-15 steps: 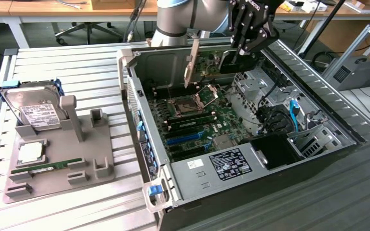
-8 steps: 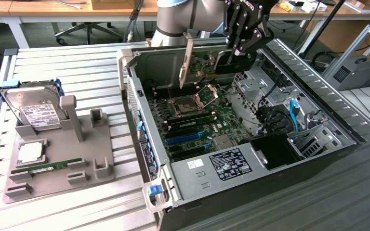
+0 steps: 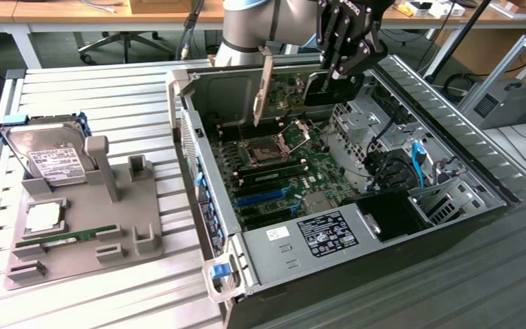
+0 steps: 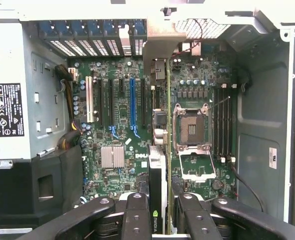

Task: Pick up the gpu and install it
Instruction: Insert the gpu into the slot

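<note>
— What has the gripper (image 4: pixel 162 207) got?
— The graphics card (image 4: pixel 156 172), seen edge-on, with the jaws pressed against both its faces. It hangs over the motherboard (image 4: pixel 112 125) inside the open computer case (image 4: pixel 262 100).
— Whereabouts over it?
— Between the blue slot (image 4: pixel 132 100) and the open processor socket (image 4: pixel 192 131). Its silver bracket (image 4: pixel 157 47) reaches toward the case's vented wall.
— Seated in a slot?
— Hard to say, because the card's own edge hides that. The power supply (image 4: pixel 7 100) sits beside the board.
</note>
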Motion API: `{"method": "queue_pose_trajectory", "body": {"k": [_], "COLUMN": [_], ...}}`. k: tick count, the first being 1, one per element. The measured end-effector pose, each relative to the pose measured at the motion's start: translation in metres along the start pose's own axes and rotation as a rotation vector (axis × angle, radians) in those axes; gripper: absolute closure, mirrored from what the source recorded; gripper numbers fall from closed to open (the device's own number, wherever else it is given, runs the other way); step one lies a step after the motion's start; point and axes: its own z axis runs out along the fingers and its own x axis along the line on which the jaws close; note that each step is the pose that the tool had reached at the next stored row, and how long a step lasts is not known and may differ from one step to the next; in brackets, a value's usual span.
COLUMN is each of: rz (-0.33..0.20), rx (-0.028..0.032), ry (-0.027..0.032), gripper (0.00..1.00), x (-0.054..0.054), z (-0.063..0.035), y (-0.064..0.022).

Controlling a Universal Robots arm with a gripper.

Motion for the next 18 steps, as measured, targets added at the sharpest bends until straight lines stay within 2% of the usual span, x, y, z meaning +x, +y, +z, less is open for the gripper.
{"method": "queue_pose_trajectory", "body": {"k": [6, 13, 18], "rz": [0.0, 0.0, 0.0], "rx": [0.0, 0.0, 0.0], "ry": [0.0, 0.0, 0.0], "gripper": [0.73, 0.73, 0.73], "x": [0.0, 0.0, 0.0], "z": [0.0002, 0.0002, 0.0002], "y": [0.0016, 0.0098, 0.0103]}}
